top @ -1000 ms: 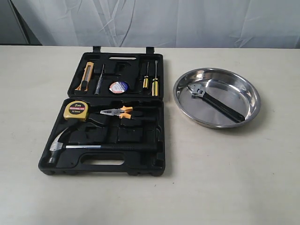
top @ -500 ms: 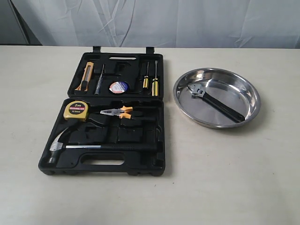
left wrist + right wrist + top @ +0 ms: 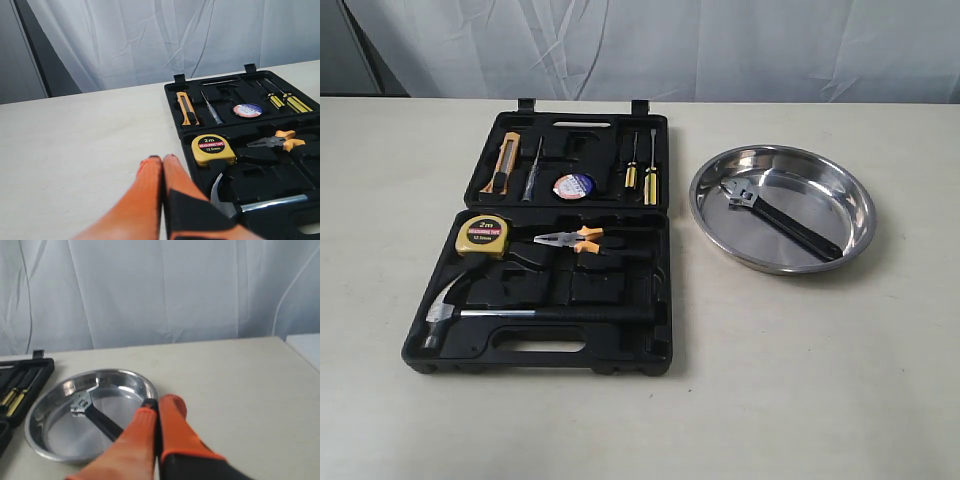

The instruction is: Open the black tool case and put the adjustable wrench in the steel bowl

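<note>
The black tool case lies open on the table, lid flat behind its base; it also shows in the left wrist view. To its right stands the steel bowl, and the adjustable wrench lies across the bowl's floor, silver head toward the case. In the right wrist view the wrench rests in the bowl. My left gripper is shut and empty over bare table beside the case. My right gripper is shut and empty, by the bowl's rim. Neither gripper shows in the exterior view.
The case holds a yellow tape measure, orange-handled pliers, a claw hammer, a utility knife, a tape roll and screwdrivers. White curtain hangs behind the table.
</note>
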Controlling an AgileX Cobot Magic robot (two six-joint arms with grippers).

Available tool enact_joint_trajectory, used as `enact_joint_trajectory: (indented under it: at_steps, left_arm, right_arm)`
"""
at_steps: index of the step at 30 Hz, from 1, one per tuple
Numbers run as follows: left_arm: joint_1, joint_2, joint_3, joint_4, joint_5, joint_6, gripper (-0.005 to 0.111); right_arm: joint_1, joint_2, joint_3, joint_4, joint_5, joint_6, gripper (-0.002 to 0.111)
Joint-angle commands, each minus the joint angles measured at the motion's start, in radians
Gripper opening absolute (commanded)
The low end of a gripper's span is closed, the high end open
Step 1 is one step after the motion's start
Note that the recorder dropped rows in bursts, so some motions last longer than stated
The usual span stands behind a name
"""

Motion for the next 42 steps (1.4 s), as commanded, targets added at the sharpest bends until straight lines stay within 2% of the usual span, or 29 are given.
enact_joint_trajectory:
  at_steps: [1, 14, 42]
  left_arm:
    - [-0.001, 0.004, -0.002, 0.003, -0.001, -0.001, 0.0]
    - [-0.001, 0.004, -0.002, 0.003, -0.001, -0.001, 0.0]
    - [-0.001, 0.004, -0.002, 0.003, -0.001, -0.001, 0.0]
  right_arm:
    - [-0.006, -0.005, 0.006, -0.011, -0.034, -0.049, 0.0]
    - [-0.006, -0.031, 0.181, -0.013, -0.067, -0.107, 0.0]
    - [-0.006, -0.031, 0.181, -0.008, -0.058, -0.101, 0.0]
